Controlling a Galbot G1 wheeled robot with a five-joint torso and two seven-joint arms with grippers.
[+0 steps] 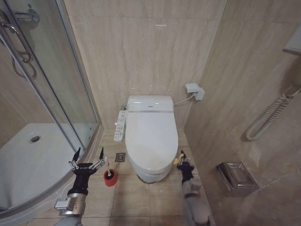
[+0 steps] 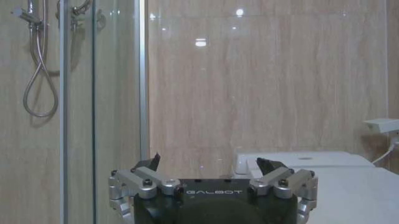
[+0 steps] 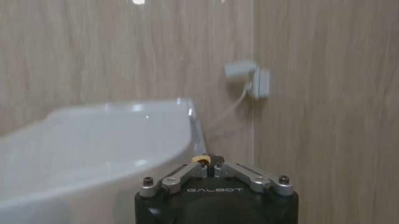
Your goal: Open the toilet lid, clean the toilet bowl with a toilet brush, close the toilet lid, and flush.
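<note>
The white toilet lid [image 1: 151, 134] lies flat and closed, hiding the inside of the toilet bowl; the bowl's outer base [image 1: 151, 177] shows below the lid's front. At the lid's front right edge, my right gripper [image 1: 180, 159] is shut on the small yellow loop tag [image 3: 199, 159]. The right wrist view shows the right gripper [image 3: 209, 161] beside the lid [image 3: 93, 135]. My left gripper [image 1: 89, 153] hangs open and holds nothing, just left of the red cup [image 1: 110, 179] that holds the toilet brush [image 1: 109, 173]. In its own wrist view the left gripper [image 2: 209, 163] points at the wall.
A curved glass shower enclosure [image 1: 51, 94] with a white tray fills the left. A side button panel [image 1: 120, 126] runs along the toilet's left, with a floor drain [image 1: 120, 157] below it. A wall socket [image 1: 194, 90], a coiled hose [image 1: 268, 120] and a metal tissue holder [image 1: 236, 178] sit on the right wall.
</note>
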